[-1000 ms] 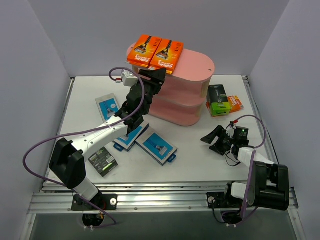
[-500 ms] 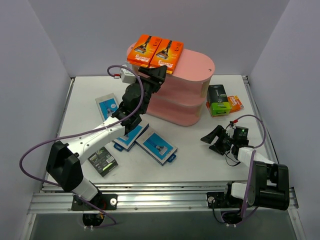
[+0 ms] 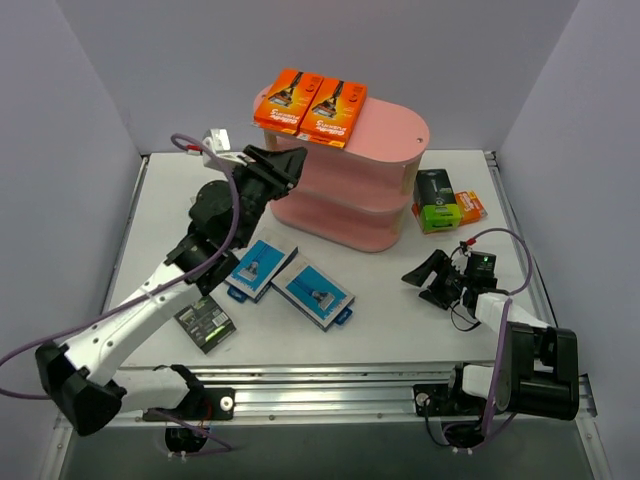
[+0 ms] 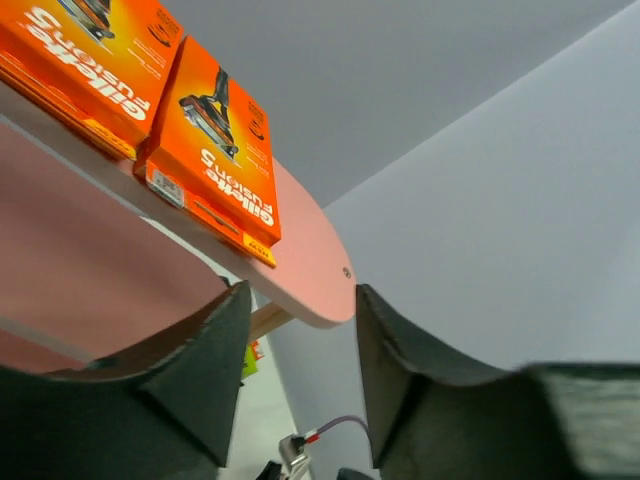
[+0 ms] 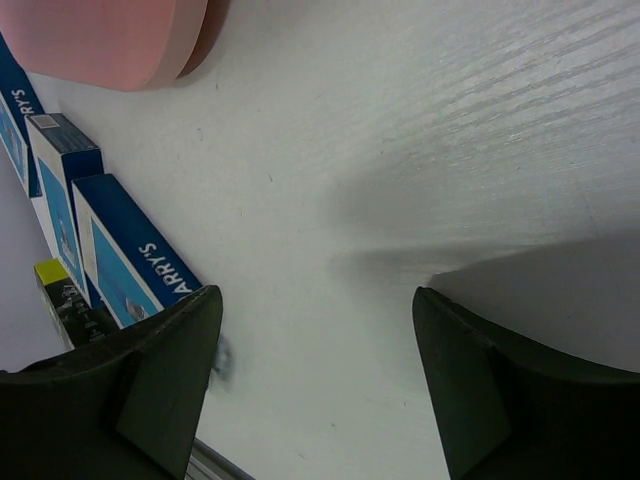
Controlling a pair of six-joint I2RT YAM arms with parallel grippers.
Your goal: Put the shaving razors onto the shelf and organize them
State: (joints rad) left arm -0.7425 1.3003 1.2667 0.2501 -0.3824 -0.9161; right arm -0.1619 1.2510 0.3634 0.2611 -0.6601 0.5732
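Two bright orange razor packs (image 3: 336, 107) lie side by side atop the pink three-tier shelf (image 3: 395, 125), upper centre, long axes near-vertical in frame; left jaws and right jaws gape, empty.

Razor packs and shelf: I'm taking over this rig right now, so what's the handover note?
Left hand: open, empty, raised beside the shelf top board.
Right hand: open, empty, low over the table.
Done: two orange packs side by side on the top board.
To do: three blue-and-white packs and a black pack in front of the shelf; a black-and-green pack and an orange pack to its right.
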